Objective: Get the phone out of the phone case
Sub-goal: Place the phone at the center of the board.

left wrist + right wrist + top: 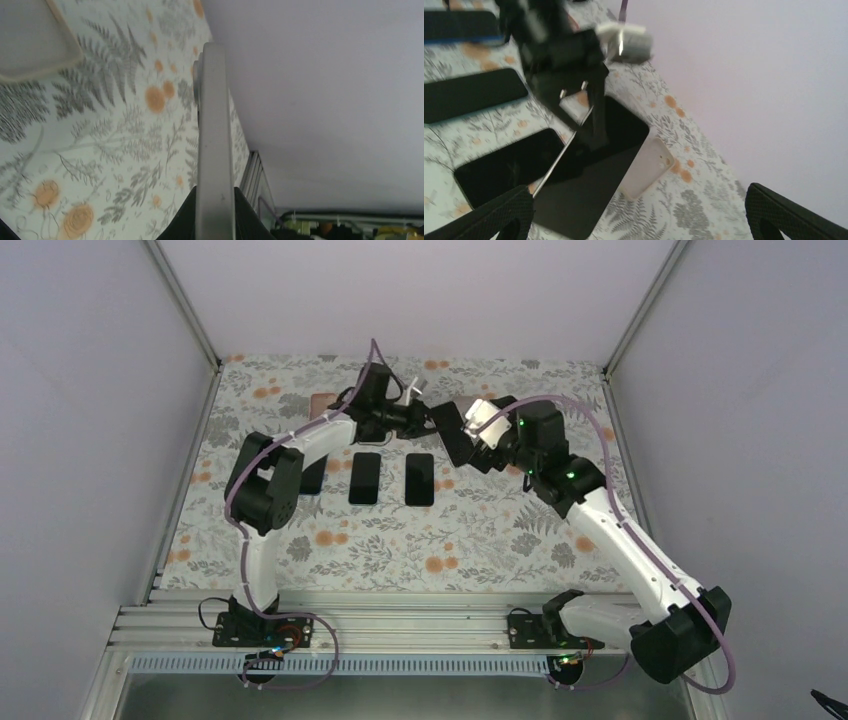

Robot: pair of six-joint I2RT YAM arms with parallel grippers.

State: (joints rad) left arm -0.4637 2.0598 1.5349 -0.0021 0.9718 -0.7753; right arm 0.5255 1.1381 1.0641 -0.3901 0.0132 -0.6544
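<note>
Okay, near first. The right wrist view shows the right gripper [638, 200] with its own padded fingertips [489, 217] at the two bottom corners, jaws spread wide and holding nothing. Just past them the phone [589, 175] hangs tilted above the floral table [450, 540], a dark slab with the left gripper [591, 125] clamped on it from upper left. This view shows the phone case [647, 167]: pale, camera cutout visible, lying flat on the table beside the phone, which is out of it. This view is too blurred to read any lettering.

The left wrist view gives the phone's thin grey edge, running up the frame between dark fingers.

The top view shows the phone's long axis running diagonally, far-left to near-right, over the far middle of the table between both grippers. Three other phones [365, 478] lie flat in a row nearer the bases. A brownish flat thing [325, 405] sits farther back on the left.
</note>
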